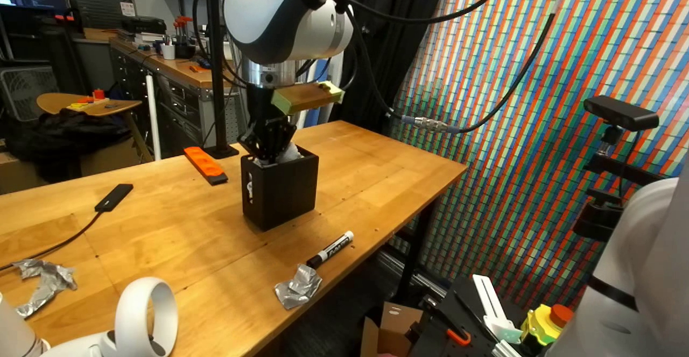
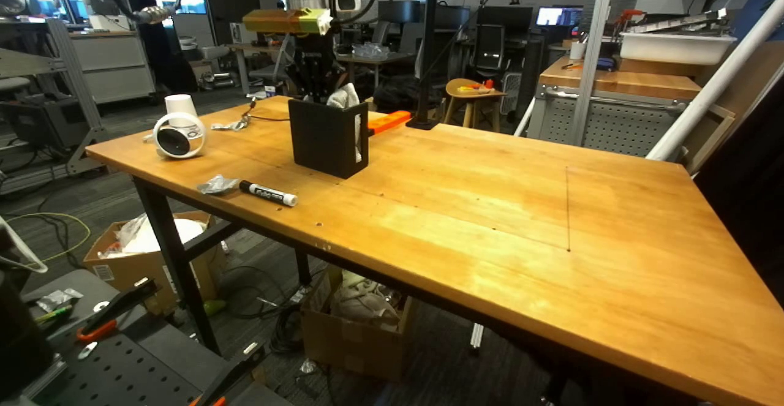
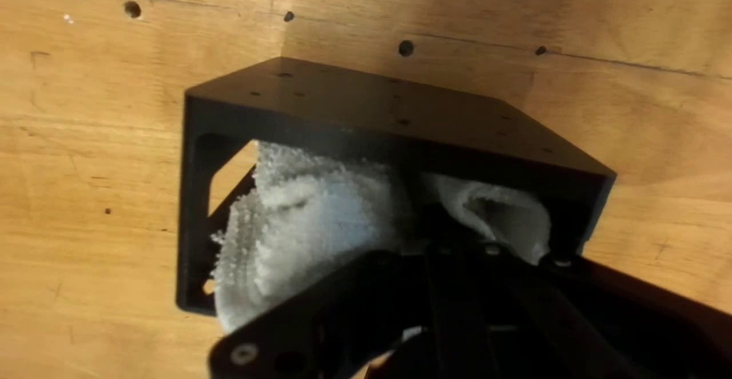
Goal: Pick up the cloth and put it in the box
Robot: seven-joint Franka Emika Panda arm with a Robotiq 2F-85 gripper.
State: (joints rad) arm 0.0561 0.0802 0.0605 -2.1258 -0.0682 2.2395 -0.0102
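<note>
The black box stands upright on the wooden table, open at the top; it also shows in an exterior view and the wrist view. The white fluffy cloth is bunched inside it. Part of the cloth pokes above the rim in both exterior views, and some shows through the side slot. My gripper points down into the box mouth. Its fingers are close together with cloth on both sides, seemingly shut on it. The fingertips are dark and partly hidden by the box and cloth.
A black-and-white marker and crumpled silver foil lie near the table edge. An orange tool lies behind the box beside a black post. A white controller and a cabled black adapter are also on the table.
</note>
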